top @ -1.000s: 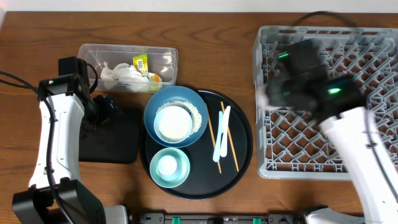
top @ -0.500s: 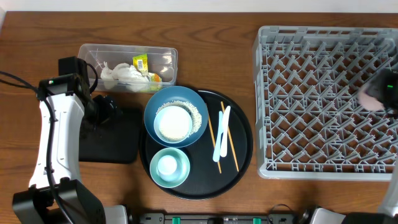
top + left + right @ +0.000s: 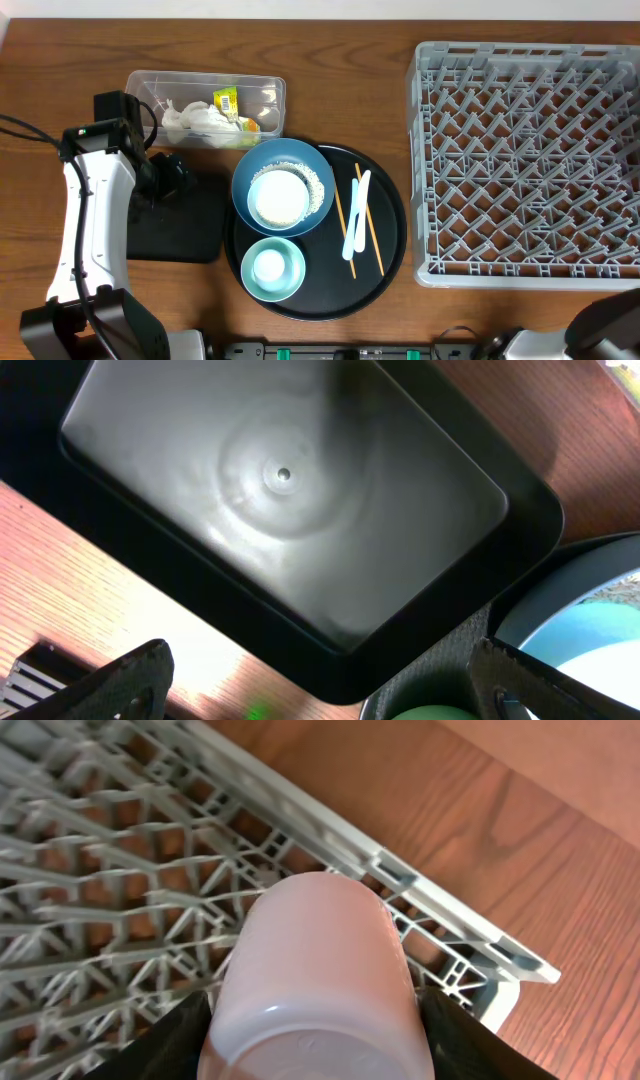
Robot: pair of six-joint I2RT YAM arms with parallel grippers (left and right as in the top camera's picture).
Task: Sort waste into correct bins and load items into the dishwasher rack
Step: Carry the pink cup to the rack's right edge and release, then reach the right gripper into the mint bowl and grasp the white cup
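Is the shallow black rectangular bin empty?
Empty: the left wrist view shows the black rectangular bin with a bare floor, nothing in it.

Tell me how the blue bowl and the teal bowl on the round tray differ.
The blue bowl is clearly larger than the teal bowl. The blue bowl holds loose rice grains around a wide white cup; the teal bowl holds only a small white cup. The blue bowl sits farther from the robot, the teal bowl nearer. Both are round, upright, on the round black tray.
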